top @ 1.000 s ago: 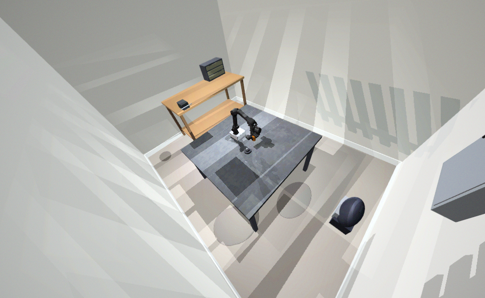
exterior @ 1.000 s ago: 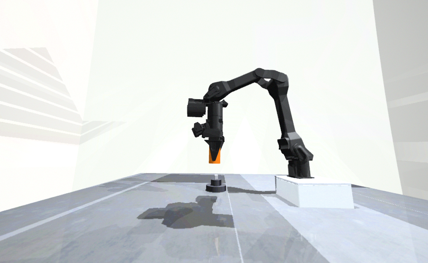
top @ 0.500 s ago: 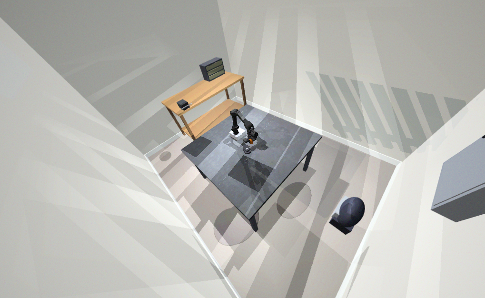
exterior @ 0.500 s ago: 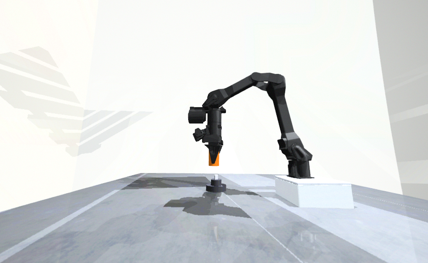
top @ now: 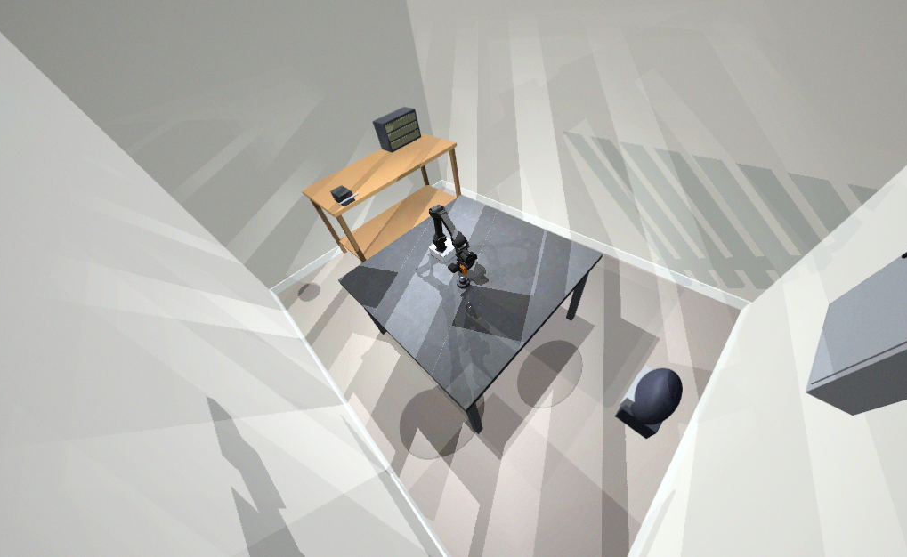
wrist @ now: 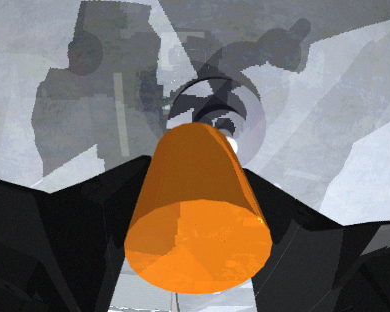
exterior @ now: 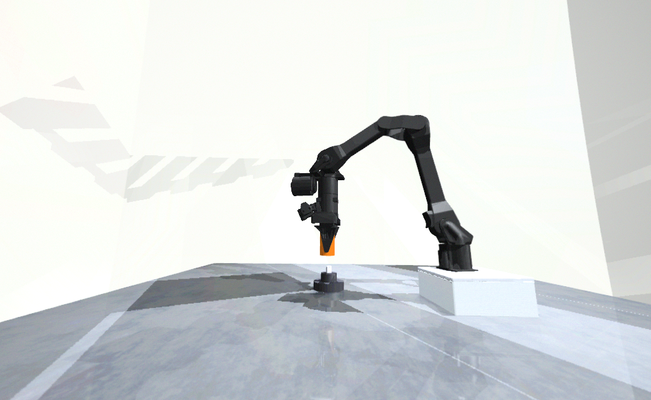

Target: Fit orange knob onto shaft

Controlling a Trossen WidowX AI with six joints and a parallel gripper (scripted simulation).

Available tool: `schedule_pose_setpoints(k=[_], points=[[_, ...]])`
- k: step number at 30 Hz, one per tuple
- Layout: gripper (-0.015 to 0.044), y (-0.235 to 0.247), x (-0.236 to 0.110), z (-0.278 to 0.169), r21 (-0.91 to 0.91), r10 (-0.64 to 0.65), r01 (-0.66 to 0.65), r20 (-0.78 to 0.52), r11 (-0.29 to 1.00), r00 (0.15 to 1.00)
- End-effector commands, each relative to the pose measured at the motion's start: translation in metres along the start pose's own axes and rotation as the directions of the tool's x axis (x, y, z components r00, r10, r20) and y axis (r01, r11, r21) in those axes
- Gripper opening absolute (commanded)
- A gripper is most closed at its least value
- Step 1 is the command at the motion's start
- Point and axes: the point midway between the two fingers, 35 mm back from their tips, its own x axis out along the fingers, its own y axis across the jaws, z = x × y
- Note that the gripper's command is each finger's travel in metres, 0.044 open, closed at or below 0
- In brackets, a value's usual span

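The orange knob [top: 464,270] [exterior: 331,252] [wrist: 199,250] is an upright cylinder. My gripper [exterior: 326,246] [wrist: 194,171] is shut on it, one finger on each side. The dark round pedestal [top: 462,283] [exterior: 328,285] [wrist: 255,112] stands on the table, below the knob. Its silver shaft [exterior: 328,268] [wrist: 231,145] points up. In the exterior view a gap shows between the knob's bottom and the shaft's top, with the knob nearly in line above. In the wrist view the shaft's tip shows just right of the knob's far end. The knob's hole is hidden; I cannot tell how the flats line up.
The arm's white base block [top: 441,250] [exterior: 492,297] stands on the dark table [top: 401,318] [exterior: 193,353], to the right of the pedestal in the exterior view. A wooden bench [top: 373,171] stands behind the table in the top view. Shadows cross the table.
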Motion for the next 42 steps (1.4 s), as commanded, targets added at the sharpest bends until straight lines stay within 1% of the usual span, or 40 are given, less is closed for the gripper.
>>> schedule_pose_setpoints(k=[1, 6, 9, 22, 31, 42], points=[[0.0, -0.0145, 0.0042, -0.002, -0.003, 0.004, -0.004, 0.0, 1.0, 1.0], [0.0, -0.0226, 0.0061, -0.0031, -0.003, 0.003, -0.003, 0.0, 1.0, 1.0], [0.0, -0.0223, 0.0061, -0.0031, 0.026, 0.003, -0.003, 0.0, 1.0, 1.0], [0.0, -0.024, 0.0061, -0.0027, 0.331, 0.003, -0.003, 0.0, 0.944, 1.0], [0.0, -0.0213, 0.0061, -0.0018, 0.524, 0.003, -0.003, 0.0, 0.852, 1.0], [0.0, -0.0203, 0.006, -0.0003, 0.722, 0.003, -0.002, 0.0, 0.692, 1.0]])
